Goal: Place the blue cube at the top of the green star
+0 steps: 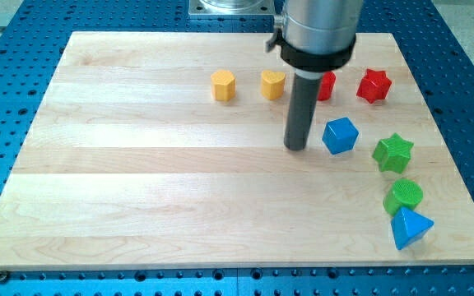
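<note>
The blue cube (340, 135) lies on the wooden board at the view's right of centre. The green star (393, 152) lies just to its right and a little lower, with a small gap between them. My tip (296, 148) rests on the board just left of the blue cube, close to its left face; whether it touches cannot be told. The rod rises from there to the grey arm housing at the view's top.
A yellow hexagon block (223, 84) and a yellow heart (272, 84) lie left of the rod. A red block (326, 85), partly hidden by the rod, and a red star (374, 85) lie above the cube. A green cylinder (404, 196) and a blue triangular block (409, 228) lie below the star.
</note>
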